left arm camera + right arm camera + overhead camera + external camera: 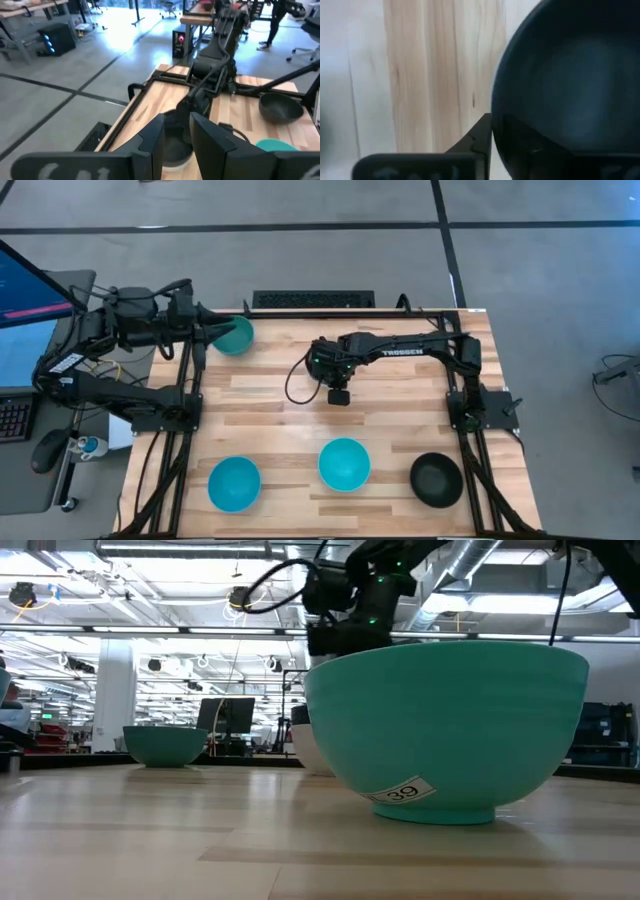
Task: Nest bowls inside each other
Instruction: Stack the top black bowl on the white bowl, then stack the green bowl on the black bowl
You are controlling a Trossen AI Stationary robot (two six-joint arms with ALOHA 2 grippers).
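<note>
A dark teal-green bowl (236,335) sits by its base at the table's far left. My open left gripper (208,335) is well above its rim and does not touch the bowl. My right gripper (339,393) points down at the table's middle, over a black bowl (570,85) that appears to sit in the white bowl (175,161). The white bowl (312,755) rests on the table. Two turquoise bowls (234,483) (344,463) and a second black bowl (437,480) stand along the near edge. My right gripper comes from above, pointing down, astride the black bowl's rim (496,115). One finger (476,139) lies against the outside of the wall. The other is lost in the dark inside of the bowl. In the high view the gripper itself hides the place of contact.
Metal arm frames run along the table's left and right sides. A keyboard lies beyond the far edge, and a desk with a monitor and a mouse stands to the left. Bare wood lies between the middle bowls and the near row.
</note>
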